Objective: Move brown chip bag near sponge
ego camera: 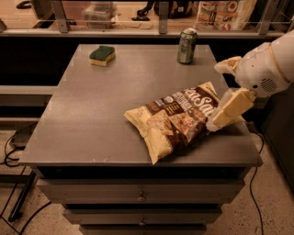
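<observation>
The brown chip bag [177,120] lies flat on the front right part of the grey table [87,114], its white lettering facing up. The sponge [102,55], green on top and yellow below, sits at the table's far left, well apart from the bag. My gripper [219,95] is at the bag's right end, just above the table's right edge, and it is open. Its lower finger [229,110] hovers over the bag's right end. Its upper finger [227,65] is apart from the bag, above its far corner.
A green drink can [187,45] stands upright at the table's far right, behind the gripper. A railing and a shelf with packaged goods [220,13] run behind the table. Drawers [142,195] are below the front edge. Cables lie on the floor at the left.
</observation>
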Tool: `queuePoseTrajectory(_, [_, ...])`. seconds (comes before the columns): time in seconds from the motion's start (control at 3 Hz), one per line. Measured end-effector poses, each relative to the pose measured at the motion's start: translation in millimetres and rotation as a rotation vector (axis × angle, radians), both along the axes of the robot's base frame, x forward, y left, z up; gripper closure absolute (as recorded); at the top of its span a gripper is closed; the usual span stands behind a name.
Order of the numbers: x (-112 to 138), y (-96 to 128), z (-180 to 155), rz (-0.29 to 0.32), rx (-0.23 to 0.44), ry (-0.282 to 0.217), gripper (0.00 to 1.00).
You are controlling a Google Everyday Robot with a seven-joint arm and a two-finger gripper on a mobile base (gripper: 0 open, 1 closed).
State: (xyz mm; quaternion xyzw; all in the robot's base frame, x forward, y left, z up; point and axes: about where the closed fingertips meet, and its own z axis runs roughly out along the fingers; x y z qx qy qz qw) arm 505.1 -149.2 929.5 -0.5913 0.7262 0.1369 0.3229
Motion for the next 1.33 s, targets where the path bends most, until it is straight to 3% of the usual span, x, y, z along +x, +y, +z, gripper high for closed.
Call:
queuePoseTrajectory(0.33, [22.4, 9.7, -15.3, -0.016, 0.050, -0.009, 0.00])
queuePoseTrajectory(1.0, [42.4, 3.7, -65.3, -0.076, 0.076, 0.073, 0.00])
queuePoseTrajectory(1.33, [41.9, 1.6, -68.6, -0.094, 0.076, 0.073, 0.26])
